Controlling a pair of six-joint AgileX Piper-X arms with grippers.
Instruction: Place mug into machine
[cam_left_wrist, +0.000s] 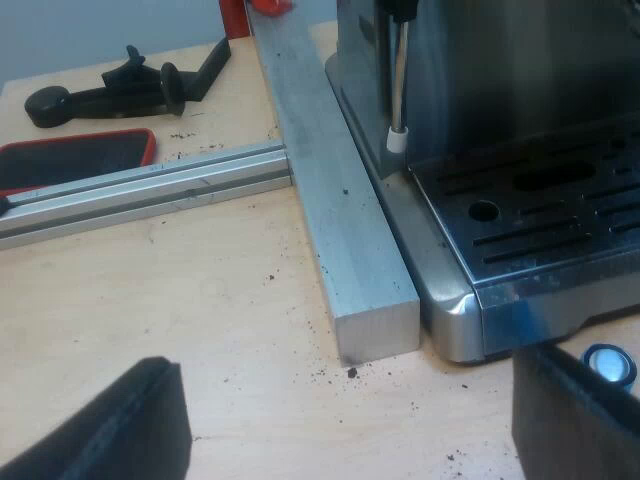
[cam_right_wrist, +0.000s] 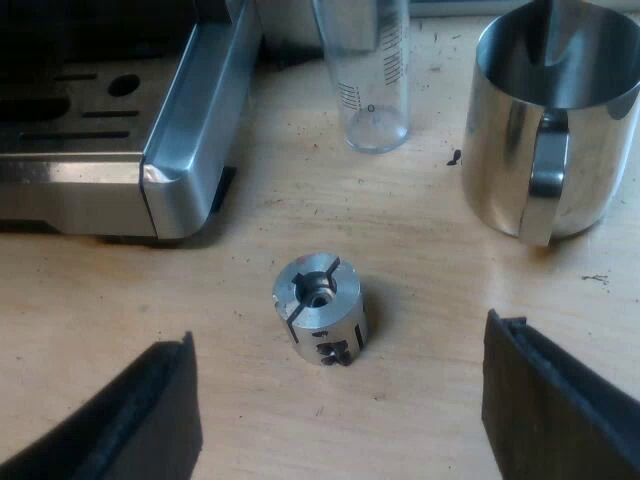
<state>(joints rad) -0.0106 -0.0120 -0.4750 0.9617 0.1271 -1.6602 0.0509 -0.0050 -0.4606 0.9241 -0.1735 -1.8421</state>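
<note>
A shiny steel mug with a loop handle stands upright on the wooden table, beyond my right gripper. That gripper is open and holds nothing. A clear measuring glass stands between the mug and the espresso machine's drip tray. My left gripper is open and holds nothing, low over the table near the drip tray's corner. The steam wand, with a white tip, hangs over the slotted tray grid.
A small slotted metal cylinder lies just ahead of my right gripper. A thick aluminium bar runs along the machine's side, and a thinner rail meets it. Beyond the rail lie a black tool and a red-edged black mat. A small blue-ringed object sits by the tray's corner.
</note>
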